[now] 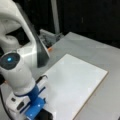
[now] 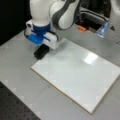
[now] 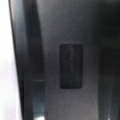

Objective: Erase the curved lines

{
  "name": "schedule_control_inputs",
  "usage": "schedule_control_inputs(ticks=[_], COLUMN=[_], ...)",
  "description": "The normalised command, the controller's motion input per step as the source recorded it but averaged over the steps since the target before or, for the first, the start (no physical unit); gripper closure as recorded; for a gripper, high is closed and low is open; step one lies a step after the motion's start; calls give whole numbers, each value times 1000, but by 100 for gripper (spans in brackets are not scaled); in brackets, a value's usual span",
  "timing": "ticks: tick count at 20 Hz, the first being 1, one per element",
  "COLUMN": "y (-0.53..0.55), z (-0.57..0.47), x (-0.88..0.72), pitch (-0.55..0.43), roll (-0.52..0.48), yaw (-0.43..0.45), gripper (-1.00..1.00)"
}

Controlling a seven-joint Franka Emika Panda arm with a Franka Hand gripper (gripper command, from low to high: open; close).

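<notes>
A white rectangular board (image 2: 77,75) lies flat on a matte grey table (image 2: 17,65); its face is smooth and glossy, with a thin tan edge along the sides facing the camera in both front views. A bright glare patch sits on the board toward the table's far right in a front view. The curve lines cannot be made out anywhere on the board's visible face: it reads as plain white in both front views.

The Panda arm, with rounded white shells and a grey joint band, comes down at the board's left corner. Blue plastic brackets (image 2: 37,33) wrap the wrist. Below them a dark, blocky object, between the gripper's fingers, sits at the board's left edge, at or just off the corner; whether it touches the surface is not clear. The gripper's jaws are parted wide; whether they are grasping something cannot be told.

In a front view the same wrist (image 1: 33,105) appears at the picture's bottom left, beside the board's near-left edge (image 1: 75,85).

The wrist view is filled by a dark grey, smooth surface bearing a darker rectangular patch (image 3: 71,66), with a white strip along the left edge.

An orange item (image 2: 81,28) lies on the table beyond the board's far edge.
</notes>
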Motion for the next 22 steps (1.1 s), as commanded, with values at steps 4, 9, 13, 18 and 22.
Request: schedule_control_inputs(ticks=[4,9,13,18,22], y=[27,209,401,552,440], z=[439,291,264,209,77], x=[-4,36,-6,-138,-241], pitch=[221,238,217,127,-6], roll=[-13,-47,-15,35,54], yaw=[-42,6,-21,-54,-64], gripper=[-100,-100,-100,-100,-100])
